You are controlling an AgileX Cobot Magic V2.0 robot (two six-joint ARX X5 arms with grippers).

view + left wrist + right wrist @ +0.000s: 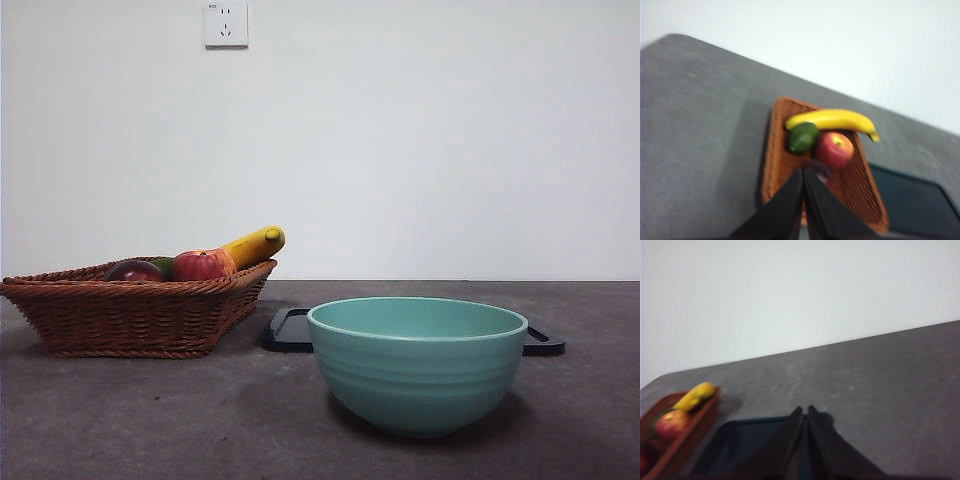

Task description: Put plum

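The plum (134,270) is a dark maroon fruit lying in the wicker basket (130,315) at the left of the table. In the left wrist view the plum (819,167) peeks out just beyond my left gripper (803,172), which hovers over the basket (775,150) with its jaws shut and empty. My right gripper (805,411) is also shut and holds nothing, above the black tray (740,440). Neither gripper shows in the front view.
A red-and-yellow apple (200,266), a banana (255,245) and a dark green fruit (802,136) share the basket. A teal bowl (417,360) stands front and centre, with the black tray (290,330) flat behind it.
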